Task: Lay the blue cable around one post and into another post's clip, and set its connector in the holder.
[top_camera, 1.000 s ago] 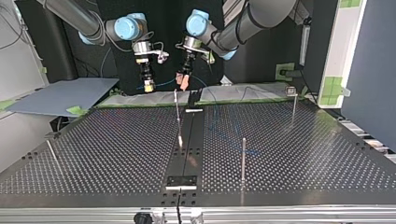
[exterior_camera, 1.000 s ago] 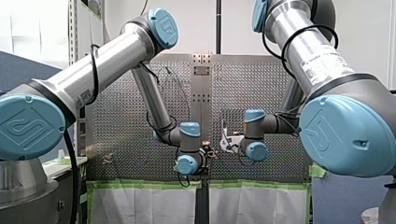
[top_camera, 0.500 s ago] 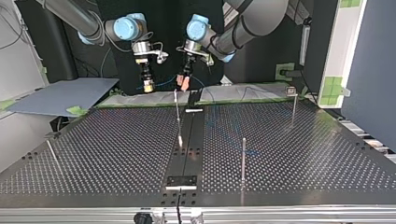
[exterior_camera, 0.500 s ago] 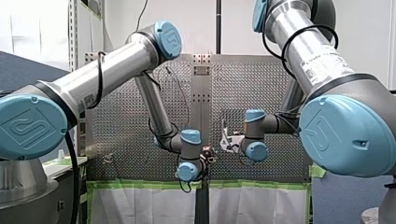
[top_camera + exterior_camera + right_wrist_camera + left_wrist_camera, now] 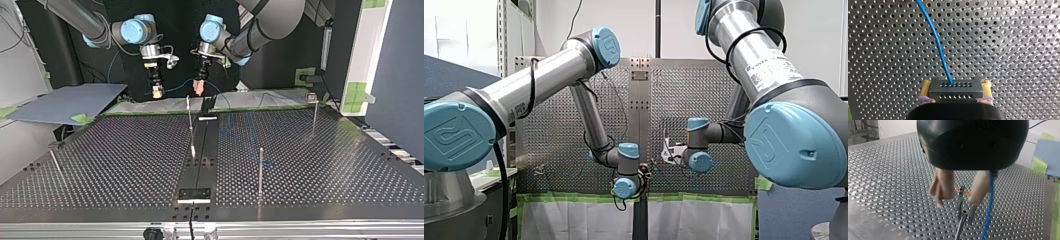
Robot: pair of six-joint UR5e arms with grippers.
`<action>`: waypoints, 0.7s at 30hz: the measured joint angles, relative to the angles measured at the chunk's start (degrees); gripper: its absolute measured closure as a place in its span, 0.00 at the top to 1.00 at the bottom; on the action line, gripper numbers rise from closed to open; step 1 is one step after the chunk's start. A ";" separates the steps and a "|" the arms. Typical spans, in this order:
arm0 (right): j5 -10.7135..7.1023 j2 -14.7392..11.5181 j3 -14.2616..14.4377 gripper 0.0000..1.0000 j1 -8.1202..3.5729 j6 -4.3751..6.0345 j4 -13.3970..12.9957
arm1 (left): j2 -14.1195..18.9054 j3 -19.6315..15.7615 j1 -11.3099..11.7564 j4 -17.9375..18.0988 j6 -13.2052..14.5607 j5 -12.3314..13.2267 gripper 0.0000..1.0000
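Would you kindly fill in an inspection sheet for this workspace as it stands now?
Surface: perforated metal table with a black centre strip.
Job's things: thin metal posts stand on the table. The blue cable leaves the dark grey connector block and hangs between the grippers, around no post.
Clutter: nothing seen.
Grippers: right gripper, yellow pads, jaws shut on the connector block. Left gripper, beige pads, jaws open above a clip-topped post, with the blue cable beside one finger.
Cables: black cables loop along the arms.
Surroundings: blue-grey sheet and green tape beside the table.
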 joint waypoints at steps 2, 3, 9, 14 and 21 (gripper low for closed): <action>0.03 0.03 0.00 0.00 -0.16 0.14 0.12 | -0.01 0.00 -0.02 0.04 0.16 -0.37 0.17; 0.05 0.03 0.00 0.00 -0.27 0.24 0.15 | -0.01 0.00 -0.04 0.04 0.20 -0.46 0.17; 0.34 0.47 0.00 0.00 -1.03 0.56 -0.15 | -0.01 0.00 -0.09 -0.33 0.84 -0.88 0.15; 0.47 2.21 -0.20 0.00 -2.10 1.14 -1.66 | -0.03 -0.02 -0.06 -1.43 2.47 -2.10 0.15; 0.34 4.91 -1.19 0.00 -4.03 1.84 -2.49 | -0.02 -0.01 0.03 -2.14 4.34 -3.90 0.15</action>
